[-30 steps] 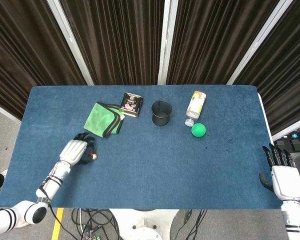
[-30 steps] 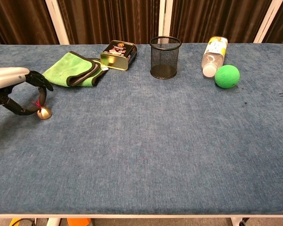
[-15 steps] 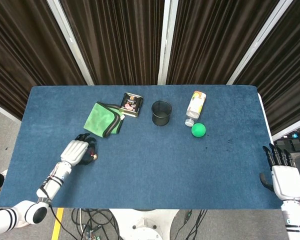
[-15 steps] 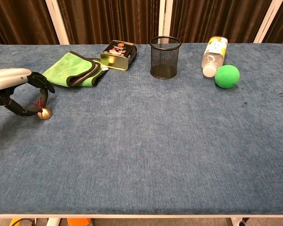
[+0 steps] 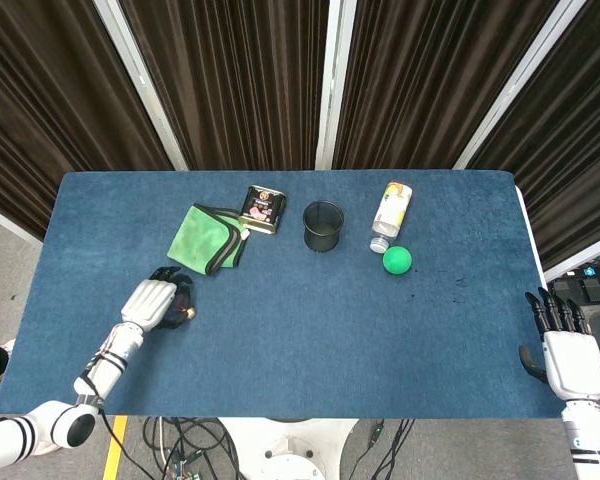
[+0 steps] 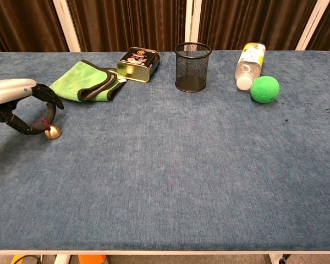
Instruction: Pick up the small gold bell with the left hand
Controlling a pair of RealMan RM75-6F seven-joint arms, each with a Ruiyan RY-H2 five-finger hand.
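The left hand (image 6: 19,104) is held low at the bench's left side, dark fingers (image 6: 44,94) curled downward. The right hand (image 5: 560,345) is held off the right edge, fingers extended upward and apart.

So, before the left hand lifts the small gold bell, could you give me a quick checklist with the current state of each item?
1. Left hand at the gold bell: ok, fingers curl around it.
2. Firm pinch on the bell: cannot tell, the contact is too small to see in either view.
3. Bell off the table: not ok, it appears to sit on the cloth surface.
4. Green cloth clear of the lift path: ok, it lies apart, behind the hand.
5. Right hand out of the way: ok, it sits off the table's far right edge, holding nothing.
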